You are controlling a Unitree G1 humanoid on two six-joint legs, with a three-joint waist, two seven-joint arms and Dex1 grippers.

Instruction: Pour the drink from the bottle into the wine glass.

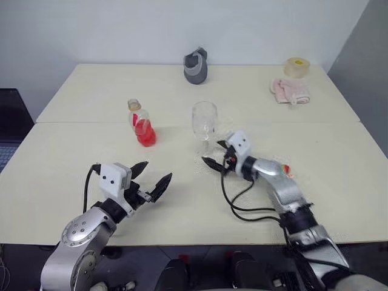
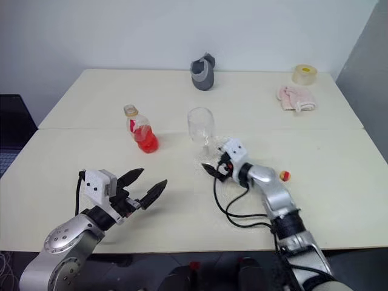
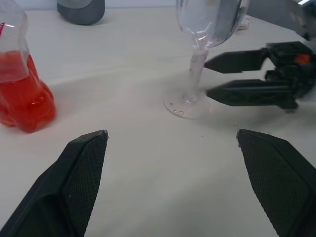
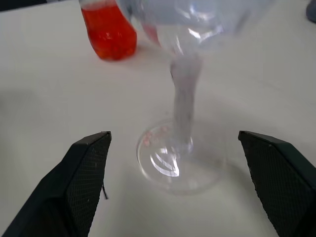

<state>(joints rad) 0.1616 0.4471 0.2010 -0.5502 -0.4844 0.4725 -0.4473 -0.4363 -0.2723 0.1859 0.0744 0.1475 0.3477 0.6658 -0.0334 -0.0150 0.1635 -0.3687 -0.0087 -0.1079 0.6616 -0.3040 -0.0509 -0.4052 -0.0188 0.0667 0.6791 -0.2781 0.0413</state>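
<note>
**Both grippers open, glass standing free**

I take the wine glass [image 1: 205,124] as my landmark: it stands upright on the pale table [image 1: 73,151], its bowl looking empty. My right gripper [image 1: 217,154] sits just beside the glass's foot on the near right side, fingers spread wide and apart from the stem; through the right wrist camera I see the stem and round foot centred between the two black fingers [image 4: 84,177], neither one touching. The bottle [image 1: 142,123] stands upright to the left of the glass, near but apart, with the red drink [image 1: 145,134] filling its bulbous base. My left gripper [image 1: 153,177] hovers nearer to me and left of the glass, also wide open, holding nothing. Far behind the glass rests a grey object [image 1: 196,65]; to the far right of it lie a pink cloth [image 1: 290,91] and a tape roll [image 1: 297,66].
</note>
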